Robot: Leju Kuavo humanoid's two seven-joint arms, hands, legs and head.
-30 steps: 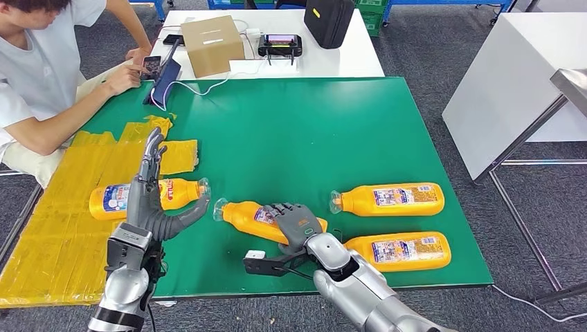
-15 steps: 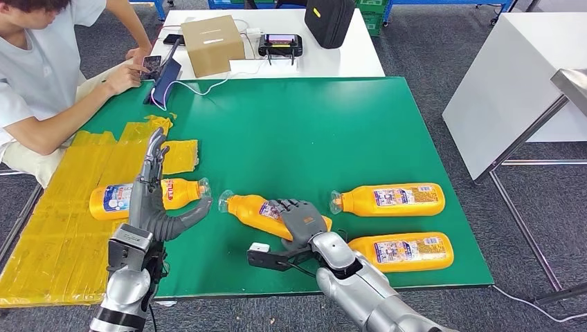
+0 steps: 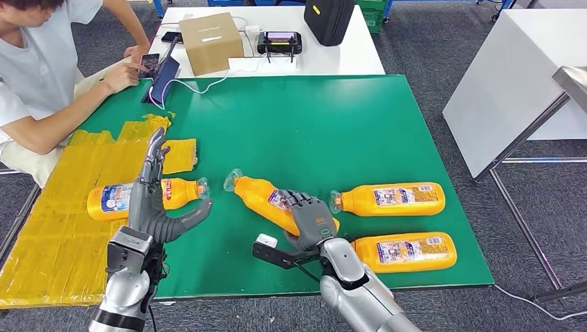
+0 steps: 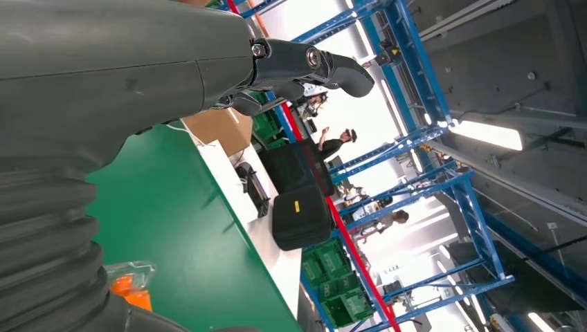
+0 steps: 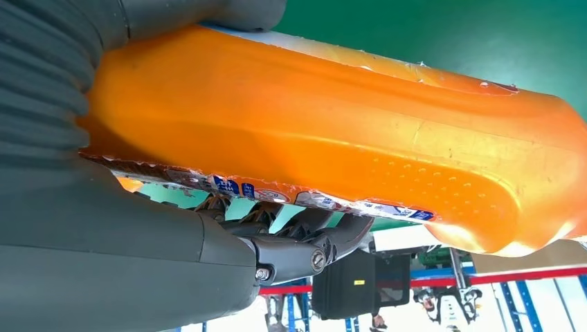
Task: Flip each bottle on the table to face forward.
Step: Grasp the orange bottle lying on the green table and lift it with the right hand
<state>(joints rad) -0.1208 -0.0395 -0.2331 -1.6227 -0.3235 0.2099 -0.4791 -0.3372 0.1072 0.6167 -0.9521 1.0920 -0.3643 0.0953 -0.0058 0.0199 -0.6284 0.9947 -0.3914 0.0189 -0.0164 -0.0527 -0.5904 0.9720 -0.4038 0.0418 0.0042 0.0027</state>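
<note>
Several orange bottles lie on the green table [image 3: 304, 117]. My right hand [image 3: 309, 218] grips the middle bottle [image 3: 262, 197], lifted at a slant with its clear cap pointing to the far left; the right wrist view shows its orange body [image 5: 360, 145] held between thumb and fingers [image 5: 304, 242]. My left hand [image 3: 151, 200] stands open, upright, fingers spread, in front of a bottle [image 3: 114, 198] lying on the yellow mat [image 3: 62, 228]. Two more bottles [image 3: 391, 198] [image 3: 405, 250] lie on their sides at the right, labels up.
A person sits at the far left corner with a phone [image 3: 151, 63]. A cardboard box [image 3: 211, 43], a controller [image 3: 280, 43] and a black case [image 3: 329, 19] stand on the white table behind. A small black part [image 3: 273, 250] juts from my right wrist.
My right hand has lifted the middle bottle and swung its cap end away from me, toward the far left. My left hand has stayed where it was.
</note>
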